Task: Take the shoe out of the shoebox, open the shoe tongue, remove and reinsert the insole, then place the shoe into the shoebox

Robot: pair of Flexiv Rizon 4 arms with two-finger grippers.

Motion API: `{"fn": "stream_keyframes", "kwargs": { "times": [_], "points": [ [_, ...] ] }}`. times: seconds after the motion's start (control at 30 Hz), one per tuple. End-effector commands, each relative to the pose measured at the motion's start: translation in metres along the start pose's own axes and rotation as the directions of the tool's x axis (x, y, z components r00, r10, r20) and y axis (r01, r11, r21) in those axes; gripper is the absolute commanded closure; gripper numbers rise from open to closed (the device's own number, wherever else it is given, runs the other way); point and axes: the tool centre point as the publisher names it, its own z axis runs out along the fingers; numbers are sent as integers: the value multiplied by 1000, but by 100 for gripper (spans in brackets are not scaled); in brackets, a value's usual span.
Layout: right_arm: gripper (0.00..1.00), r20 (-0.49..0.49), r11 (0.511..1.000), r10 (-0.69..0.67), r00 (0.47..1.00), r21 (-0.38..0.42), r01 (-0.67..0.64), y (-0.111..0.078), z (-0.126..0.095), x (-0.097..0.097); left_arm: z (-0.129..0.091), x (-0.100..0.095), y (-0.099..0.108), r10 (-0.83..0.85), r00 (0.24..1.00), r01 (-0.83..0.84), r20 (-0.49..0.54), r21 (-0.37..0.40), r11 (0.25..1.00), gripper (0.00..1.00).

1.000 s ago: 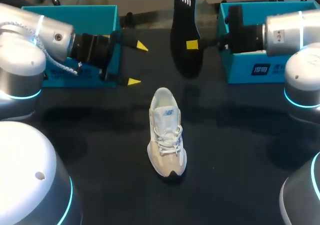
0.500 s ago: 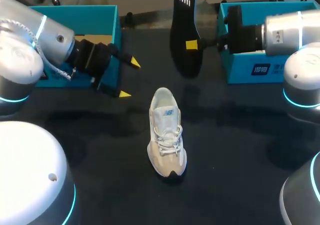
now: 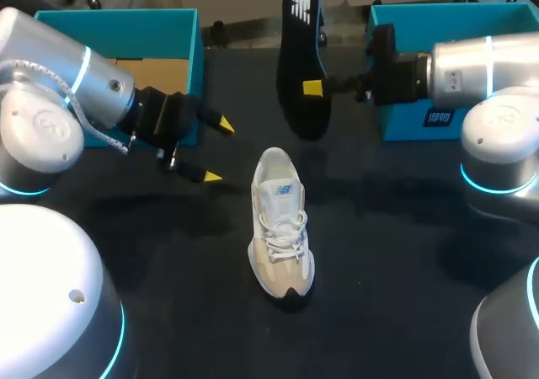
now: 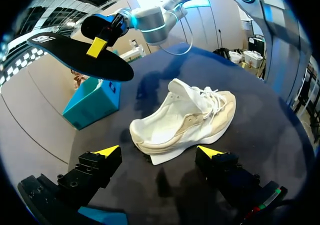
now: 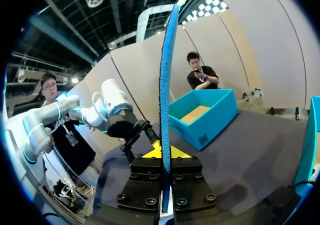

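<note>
A white and beige shoe (image 3: 282, 223) stands on the dark table, toe toward the near edge. In the left wrist view the shoe (image 4: 185, 120) lies just ahead of my open left gripper (image 4: 159, 151), heel opening toward it, and nothing sits between the fingers. Seen from above, the left gripper (image 3: 219, 151) hovers left of the shoe's heel. My right gripper (image 3: 312, 88) is shut on the black insole (image 3: 303, 59), held upright in the air behind the shoe. The right wrist view shows the insole (image 5: 166, 85) edge-on, rising out of the shut gripper (image 5: 164, 152).
One teal shoebox (image 3: 181, 25) stands open at the back left behind my left arm. A second teal box (image 3: 396, 118) stands at the back right, partly hidden by my right arm. Bare dark table surrounds the shoe.
My left gripper has swung down and closer to the shoe's heel, staying open. The right arm has carried the insole a little to the left and nearer.
</note>
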Motion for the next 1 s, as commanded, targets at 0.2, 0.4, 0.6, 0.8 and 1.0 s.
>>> {"fn": "stream_keyframes", "kwargs": {
  "times": [0.2,0.4,0.6,0.8,1.0],
  "points": [
    [100,-36,999,13,999,-49,-14,-16,33,-3,28,-2,9,-45,999,45,-11,-32,998,0],
    [100,-77,1000,-3,997,-17,1,-27,44,-1,41,6,17,-72,997,71,-21,-54,996,0],
    [100,-77,1000,-3,997,-17,1,-27,44,-1,46,12,18,-92,996,91,-11,-67,994,0],
    [100,-77,1000,-3,997,-17,1,-27,44,-1,53,19,19,-92,996,92,4,-77,993,0],
    [100,-87,1000,-1,996,-17,-1,-32,48,-5,54,23,16,-93,995,95,29,-84,992,0]
  ]
}}
